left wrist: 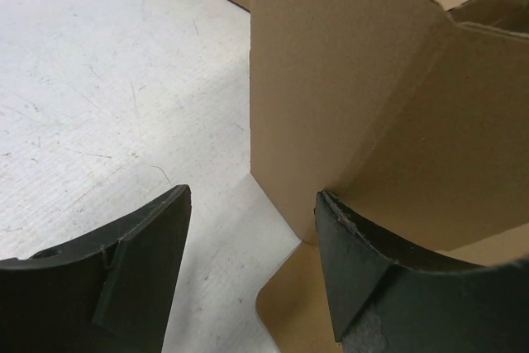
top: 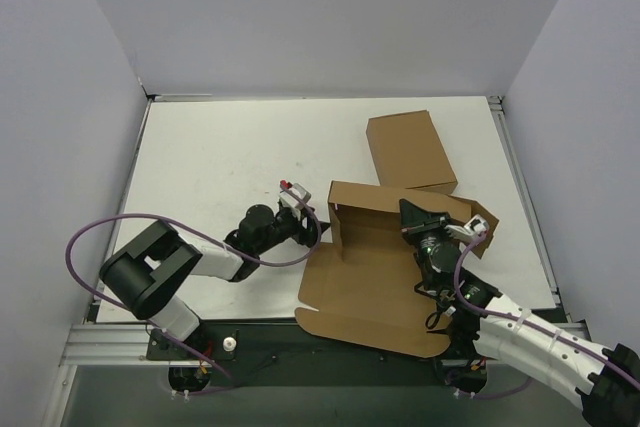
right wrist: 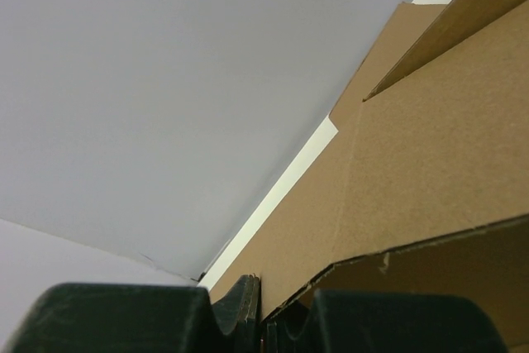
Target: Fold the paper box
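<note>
Though barely readable from above, plain in the right wrist view: right end effector (right wrist: 260,307) closed tight, pinching a raised panel edge of the paper box (top: 365,267). Through the left wrist camera: left end effector (left wrist: 252,196) wide open, holding nothing, one finger (left wrist: 124,270) over bare tabletop (top: 220,167), the other at the foot of an upright box wall straight ahead. Only from above: box half raised, lying between both end effectors; closed brown carton (top: 410,152) beyond the right one, apart from it. White, faintly scratched tabletop; pale grey walls (top: 320,17) on three sides.
</note>
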Robot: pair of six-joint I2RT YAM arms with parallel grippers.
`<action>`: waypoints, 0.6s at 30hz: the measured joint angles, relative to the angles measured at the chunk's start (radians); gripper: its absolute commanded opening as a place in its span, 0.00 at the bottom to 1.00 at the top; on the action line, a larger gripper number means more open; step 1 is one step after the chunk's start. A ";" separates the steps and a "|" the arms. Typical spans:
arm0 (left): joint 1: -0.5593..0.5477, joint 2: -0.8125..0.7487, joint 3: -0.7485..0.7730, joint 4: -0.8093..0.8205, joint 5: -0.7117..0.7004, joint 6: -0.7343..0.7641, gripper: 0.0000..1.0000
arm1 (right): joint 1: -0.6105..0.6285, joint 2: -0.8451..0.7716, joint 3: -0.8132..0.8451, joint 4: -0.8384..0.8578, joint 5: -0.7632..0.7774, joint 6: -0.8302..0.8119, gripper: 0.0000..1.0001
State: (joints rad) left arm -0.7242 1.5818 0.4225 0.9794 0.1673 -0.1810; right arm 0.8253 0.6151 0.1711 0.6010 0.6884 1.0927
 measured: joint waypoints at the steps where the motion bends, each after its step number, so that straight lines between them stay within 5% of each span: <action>1: -0.003 0.001 0.001 0.000 -0.003 0.002 0.73 | 0.000 -0.002 0.000 -0.006 0.005 0.003 0.00; 18: -0.023 0.040 0.003 0.061 -0.048 0.043 0.79 | 0.000 -0.016 0.014 -0.073 0.034 0.032 0.00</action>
State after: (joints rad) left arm -0.7467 1.6215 0.4259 1.0409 0.1196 -0.1379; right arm 0.8253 0.5995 0.1852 0.5278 0.7223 1.1248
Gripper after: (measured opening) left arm 0.780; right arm 0.054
